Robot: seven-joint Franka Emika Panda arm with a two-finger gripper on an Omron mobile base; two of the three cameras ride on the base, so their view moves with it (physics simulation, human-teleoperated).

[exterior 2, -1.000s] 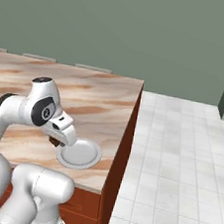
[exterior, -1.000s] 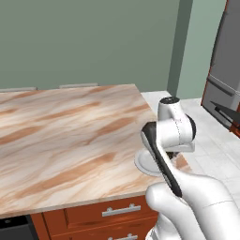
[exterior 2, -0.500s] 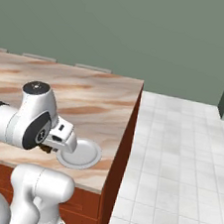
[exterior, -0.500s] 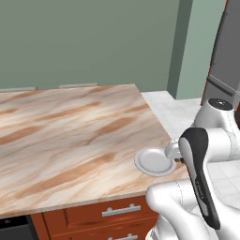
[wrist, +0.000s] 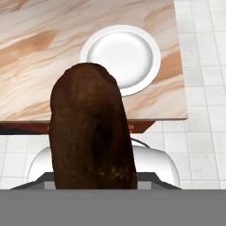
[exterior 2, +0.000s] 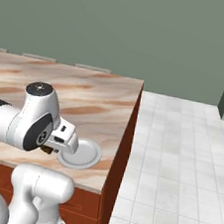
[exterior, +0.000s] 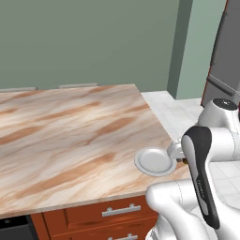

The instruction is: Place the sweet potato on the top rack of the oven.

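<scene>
The dark brown, oblong sweet potato [wrist: 91, 132] is looming large in the hand view, standing up from the bottom of that picture, and the jaws are sitting closed on it and holding it, though the tips themselves are hidden behind its bulk. Beyond it in the same view, a round white plate [wrist: 120, 58] is lying on the marbled tan and cream stone tabletop [wrist: 44, 53], close to the tabletop's corner, with pale tiled floor [wrist: 203, 88] showing past the edge. In the left base view the plate [exterior: 155, 161] is resting near the front right corner of the tabletop [exterior: 70, 140], just beside the white arm's wrist, above orange-brown wooden drawers [exterior: 112, 213] with silver handles. In the right base view a sliver of the sweet potato [exterior 2: 46, 149] is peeking out dark under the white hand, just left of the plate's [exterior 2: 81, 153] rim; whether it is over the plate or just beside it, I cannot tell.
</scene>
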